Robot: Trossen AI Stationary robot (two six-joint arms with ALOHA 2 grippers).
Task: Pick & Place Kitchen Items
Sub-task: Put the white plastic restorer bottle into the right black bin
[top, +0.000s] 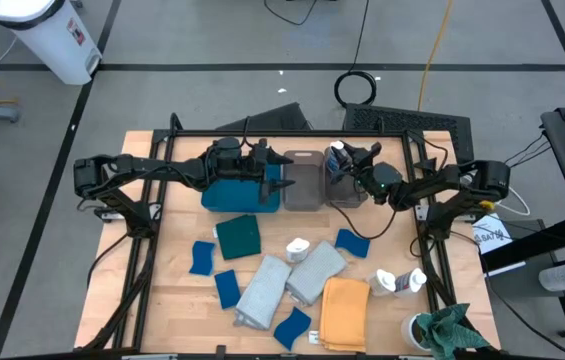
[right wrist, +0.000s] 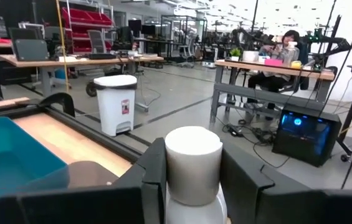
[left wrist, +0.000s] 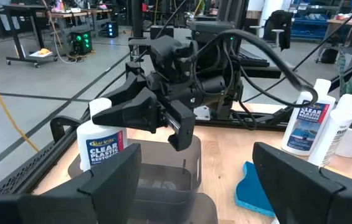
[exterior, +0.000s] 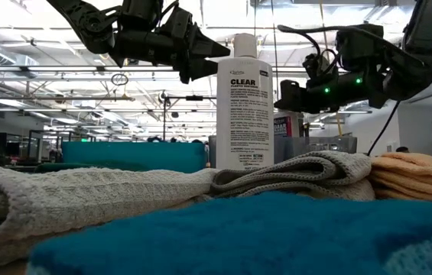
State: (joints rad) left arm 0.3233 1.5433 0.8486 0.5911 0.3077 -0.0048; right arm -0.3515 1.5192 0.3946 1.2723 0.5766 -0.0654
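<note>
Most of the kitchen items remain out on the bench [top: 177, 300]. From above, cloths, blue sponges and an upright bottle sit near, with two more bottles [top: 402, 282] near right; the left tool [top: 280, 180] hovers over the teal tray [top: 224, 197], the right tool [top: 340, 158] over the right bin [top: 346, 193]. Level with the bench, an upright bottle [exterior: 244, 103] stands beyond the cloths. The left wrist shows its tool spread and empty. The right wrist shows its tool pinching a white bottle [right wrist: 192, 167], probably about to drop it into the bin.
</note>
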